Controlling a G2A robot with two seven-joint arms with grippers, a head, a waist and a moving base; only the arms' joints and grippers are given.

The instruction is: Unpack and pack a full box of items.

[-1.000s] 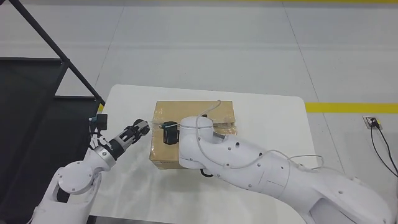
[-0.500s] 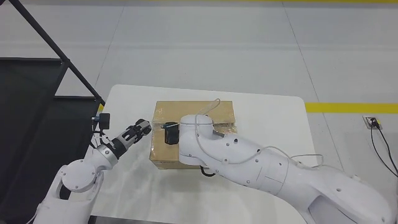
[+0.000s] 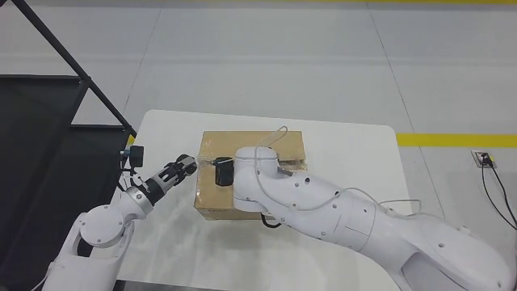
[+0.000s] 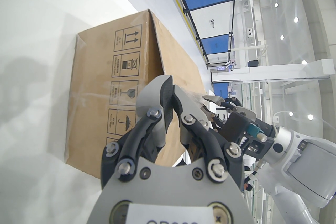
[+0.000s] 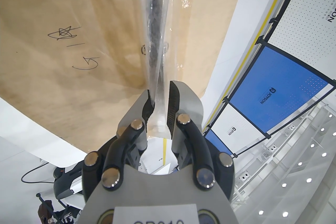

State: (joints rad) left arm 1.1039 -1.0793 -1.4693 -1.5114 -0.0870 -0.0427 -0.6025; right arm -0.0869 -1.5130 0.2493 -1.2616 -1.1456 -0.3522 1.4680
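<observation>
Item one: cardboard box (image 3: 242,144), closed, standing on the white table (image 3: 355,153) near its middle. Item two: my right gripper (image 5: 160,101), above the box top, jaws part open around a strip of clear tape (image 5: 155,25) that runs from my pads to the box's top face. Item three: my left gripper (image 4: 170,101), jaws pressed pad to pad with nothing discernible between them, held just beside the box's printed side wall.
</observation>
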